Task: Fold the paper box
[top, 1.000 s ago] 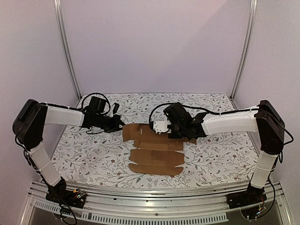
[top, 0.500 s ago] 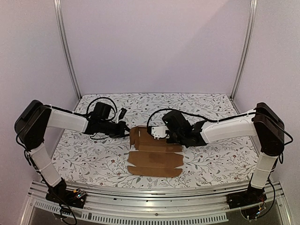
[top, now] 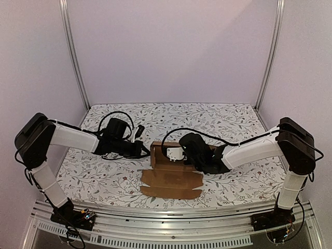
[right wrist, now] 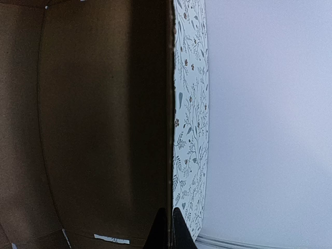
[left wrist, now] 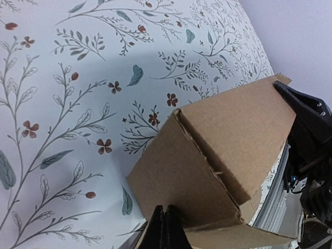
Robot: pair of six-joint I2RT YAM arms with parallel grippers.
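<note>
The paper box [top: 171, 179] lay on the floral tabletop [top: 233, 124], about midway between the left and right edges and nearer the near edge than the far one. Its near panels lay flat, while the far portion stood raised as a low wall with a folded corner. The left end effector [left wrist: 165, 219] was fully closed, fingers pressed together with nothing between them, and sat at the left end of the raised portion. In the left wrist view the fingertips overlapped the cardboard's lower face, and contact could not be confirmed. The right end effector [right wrist: 168, 220] was closed on the edge of a cardboard panel, holding it between its fingers, positioned over the raised portion from the right. In the top view its fingertips were hidden behind the wrist housing. The right wrist view was half filled by a shadowed cardboard panel cut off at the frame edges. Which panel it was could not be made out.
</note>
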